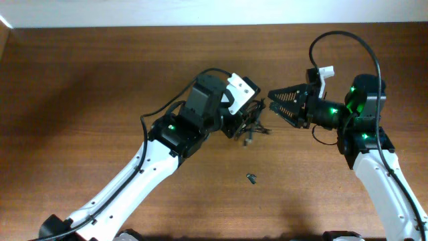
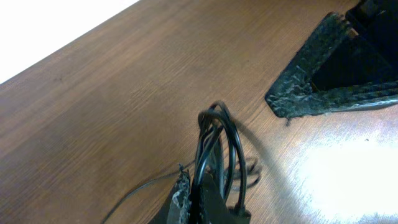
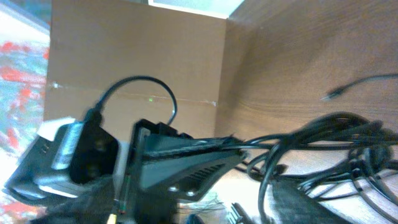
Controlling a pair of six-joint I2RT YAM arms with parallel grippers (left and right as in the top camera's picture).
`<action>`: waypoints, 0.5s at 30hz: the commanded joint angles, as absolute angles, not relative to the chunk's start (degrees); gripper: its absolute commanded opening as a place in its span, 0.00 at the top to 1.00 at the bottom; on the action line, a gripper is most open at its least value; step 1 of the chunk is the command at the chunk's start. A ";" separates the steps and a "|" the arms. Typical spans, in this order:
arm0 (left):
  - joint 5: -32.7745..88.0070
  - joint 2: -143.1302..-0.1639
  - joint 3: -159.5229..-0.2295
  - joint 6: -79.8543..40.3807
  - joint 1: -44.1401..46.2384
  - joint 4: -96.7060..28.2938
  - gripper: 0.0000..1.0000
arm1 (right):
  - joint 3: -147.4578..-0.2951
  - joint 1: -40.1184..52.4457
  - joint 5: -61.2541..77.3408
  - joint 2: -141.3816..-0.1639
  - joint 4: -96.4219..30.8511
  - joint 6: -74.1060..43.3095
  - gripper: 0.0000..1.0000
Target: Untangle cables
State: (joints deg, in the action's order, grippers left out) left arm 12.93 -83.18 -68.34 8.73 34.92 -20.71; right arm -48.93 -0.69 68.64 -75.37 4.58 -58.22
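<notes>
The cables (image 1: pixel 253 124) are a small black knot at the table's middle, hanging from my left gripper (image 1: pixel 239 124), which is shut on them. In the left wrist view the cables (image 2: pixel 219 140) rise as looped strands out of the left gripper (image 2: pixel 196 200), and one thin strand trails left over the wood. My right gripper (image 1: pixel 272 102) is open just right of the knot, jaws spread and pointing at it, apart from the cords. One of its fingers (image 2: pixel 314 71) shows at the upper right. In the right wrist view the cables (image 3: pixel 329 140) spread across the right side.
A tiny dark loose piece (image 1: pixel 252 178) lies on the wood below the knot. The table's far edge (image 1: pixel 200 27) meets a white wall. A cardboard panel (image 3: pixel 137 50) stands behind the left arm in the right wrist view.
</notes>
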 commanded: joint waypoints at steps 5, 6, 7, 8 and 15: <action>23.18 -83.35 -68.40 6.70 35.16 -13.10 1.00 | -49.41 -0.38 64.66 -74.65 -1.80 -51.18 0.04; 23.18 -83.35 -68.40 6.70 35.16 -12.73 1.00 | -49.41 -0.38 63.94 -74.65 -3.81 -51.18 0.05; 23.20 -83.35 -68.40 6.70 35.16 -12.19 1.00 | -49.41 -0.38 63.11 -74.65 -5.58 -50.92 0.18; 23.20 -83.35 -68.40 6.63 35.16 -11.90 1.00 | -49.41 -0.38 62.92 -74.65 -5.85 -49.93 0.34; 28.01 -83.35 -68.40 3.22 35.16 -9.47 1.00 | -49.41 -0.38 61.87 -74.65 -5.85 -49.69 0.44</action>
